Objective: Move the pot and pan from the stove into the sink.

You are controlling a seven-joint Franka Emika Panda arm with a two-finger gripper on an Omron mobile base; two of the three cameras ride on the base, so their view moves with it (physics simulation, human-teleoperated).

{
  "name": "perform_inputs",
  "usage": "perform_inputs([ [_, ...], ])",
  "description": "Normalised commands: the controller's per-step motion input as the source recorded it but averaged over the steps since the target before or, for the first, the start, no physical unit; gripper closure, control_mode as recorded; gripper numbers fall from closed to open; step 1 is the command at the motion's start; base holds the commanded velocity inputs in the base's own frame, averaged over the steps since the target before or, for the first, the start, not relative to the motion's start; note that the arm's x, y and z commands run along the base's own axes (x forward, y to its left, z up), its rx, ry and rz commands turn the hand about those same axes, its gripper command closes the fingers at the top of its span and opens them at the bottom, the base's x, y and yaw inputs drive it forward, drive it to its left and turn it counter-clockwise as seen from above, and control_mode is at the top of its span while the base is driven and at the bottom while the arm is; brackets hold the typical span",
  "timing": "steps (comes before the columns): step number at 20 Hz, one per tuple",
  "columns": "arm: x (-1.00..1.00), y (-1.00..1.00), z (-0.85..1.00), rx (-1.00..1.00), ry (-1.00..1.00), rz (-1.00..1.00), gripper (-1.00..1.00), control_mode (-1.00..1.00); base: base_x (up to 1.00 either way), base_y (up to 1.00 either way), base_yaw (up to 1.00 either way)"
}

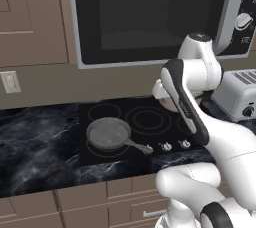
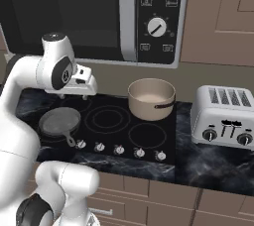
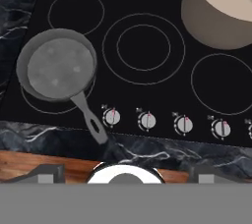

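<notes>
The dark-grey pan (image 1: pixel 107 133) (image 2: pixel 59 121) (image 3: pixel 59 66) lies on the front left burner of the black stove (image 1: pixel 145 117) (image 2: pixel 149 136) (image 3: pixel 142 46), its thin handle pointing toward the knobs. The beige pot (image 2: pixel 151 98) (image 3: pixel 221 12) stands upright on the back right burner. My gripper (image 2: pixel 82 84) (image 3: pixel 125 174) hovers above the stove, higher than the pan and left of the pot, touching neither. Its fingertips (image 3: pixel 47 173) stand wide apart, open and empty. The sink is out of view.
A black microwave (image 1: pixel 150 12) (image 2: pixel 99 12) hangs low over the stove. A white toaster (image 1: pixel 240 94) (image 2: pixel 223 116) stands on the counter to the right. A row of silver knobs (image 3: pixel 147 120) lines the stove's front. Black marbled counter (image 1: pixel 35 142) extends left.
</notes>
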Motion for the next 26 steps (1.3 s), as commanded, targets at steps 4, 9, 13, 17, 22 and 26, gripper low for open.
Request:
perform_inputs([
  [4,-0.36,0.1,0.0,0.01,-0.05,0.01,-1.0,-1.0,0.0,0.0,0.0],
  [9,-0.3,0.12,0.0,0.02,-0.04,0.02,-1.0,-1.0,0.0,0.0,0.0],
  [13,-0.24,0.07,-0.02,0.02,-0.03,0.02,-1.0,-1.0,0.0,0.0,0.0],
  [17,-0.14,0.05,-0.06,0.02,-0.01,0.02,-1.0,-1.0,0.0,0.0,0.0],
  [22,-0.01,0.04,-0.07,0.0,-0.01,0.02,-1.0,-1.0,0.0,0.0,0.0],
  [26,0.0,0.0,-0.07,-0.01,-0.02,0.06,-1.0,-1.0,0.0,0.0,0.0],
])
